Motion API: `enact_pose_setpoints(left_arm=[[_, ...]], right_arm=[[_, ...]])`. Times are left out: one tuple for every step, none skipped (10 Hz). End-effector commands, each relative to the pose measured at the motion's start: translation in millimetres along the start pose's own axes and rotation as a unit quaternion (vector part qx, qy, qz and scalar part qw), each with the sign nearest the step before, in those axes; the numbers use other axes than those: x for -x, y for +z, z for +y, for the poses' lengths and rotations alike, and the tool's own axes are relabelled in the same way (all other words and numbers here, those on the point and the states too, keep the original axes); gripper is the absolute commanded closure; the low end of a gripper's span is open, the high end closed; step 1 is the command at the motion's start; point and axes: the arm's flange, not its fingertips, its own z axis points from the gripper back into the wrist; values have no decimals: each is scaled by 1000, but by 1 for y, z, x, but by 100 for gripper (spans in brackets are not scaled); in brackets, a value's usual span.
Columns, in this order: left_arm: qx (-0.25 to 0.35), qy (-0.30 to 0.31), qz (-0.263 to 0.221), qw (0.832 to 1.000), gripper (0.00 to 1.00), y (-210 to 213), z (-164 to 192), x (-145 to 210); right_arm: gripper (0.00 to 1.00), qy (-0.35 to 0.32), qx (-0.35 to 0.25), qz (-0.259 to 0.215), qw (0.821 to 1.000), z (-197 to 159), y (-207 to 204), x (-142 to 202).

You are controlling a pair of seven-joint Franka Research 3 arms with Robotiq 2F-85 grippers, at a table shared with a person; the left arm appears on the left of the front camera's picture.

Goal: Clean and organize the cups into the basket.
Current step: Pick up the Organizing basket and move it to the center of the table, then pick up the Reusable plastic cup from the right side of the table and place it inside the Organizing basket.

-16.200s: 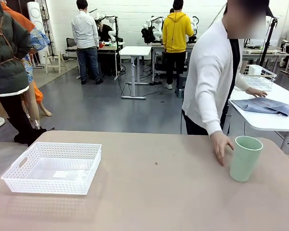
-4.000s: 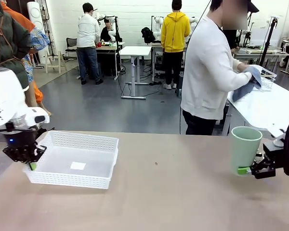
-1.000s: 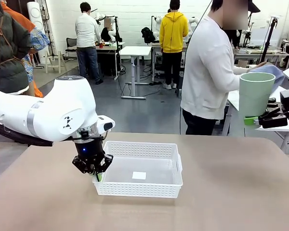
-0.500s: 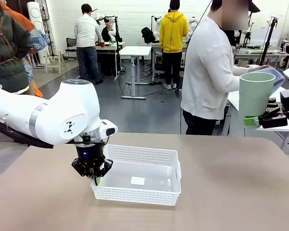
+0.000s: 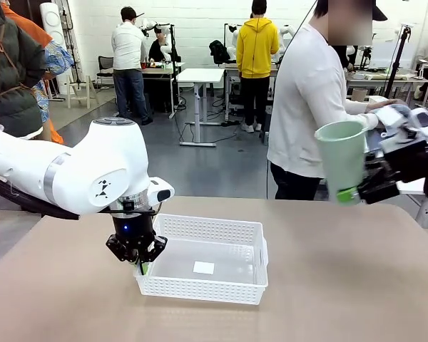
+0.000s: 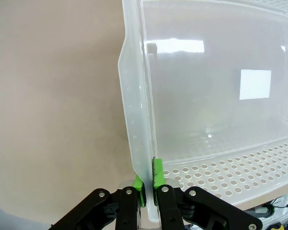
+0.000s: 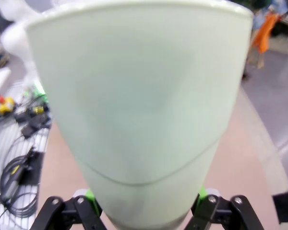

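The white perforated basket [image 5: 207,263] sits mid-table, a white label on its clear bottom. My left gripper [image 5: 144,265] is shut on its left wall; the left wrist view shows the green pads [image 6: 156,178] pinching the basket's wall [image 6: 134,120]. High at the right, my right gripper [image 5: 348,194] is shut on the base of the pale mint green cup [image 5: 341,158], which hangs in the air, tilted slightly left. The right wrist view has the cup [image 7: 144,110] between the fingers [image 7: 89,194].
A person in a white top [image 5: 310,107] stands at the far table edge, working at a side table on the right. The tan tabletop [image 5: 342,285] lies bare to the right of the basket.
My right arm has swung the mint cup left and a little lower, tilting it. The basket and left gripper have stayed put over the last half second.
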Motion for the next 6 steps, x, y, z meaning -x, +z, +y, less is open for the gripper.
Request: enact_pose_setpoints(left_arm=[[4, -1, 0, 1000, 95, 1, 1, 0], [4, -1, 0, 1000, 95, 1, 1, 0], [4, -1, 0, 1000, 95, 1, 1, 0], [4, -1, 0, 1000, 95, 1, 1, 0], [4, -1, 0, 1000, 95, 1, 1, 0], [4, -1, 0, 1000, 95, 1, 1, 0]], right_arm=[[22, -8, -32, 102, 994, 31, -51, -31], [22, -1, -39, 136, 990, 45, -77, -41], [22, 12, -46, 168, 985, 58, -102, -50], [22, 27, -48, 193, 980, 71, -125, -58], [22, 40, -40, 216, 975, 79, -148, -65], [22, 42, -32, 232, 971, 80, -166, -68]])
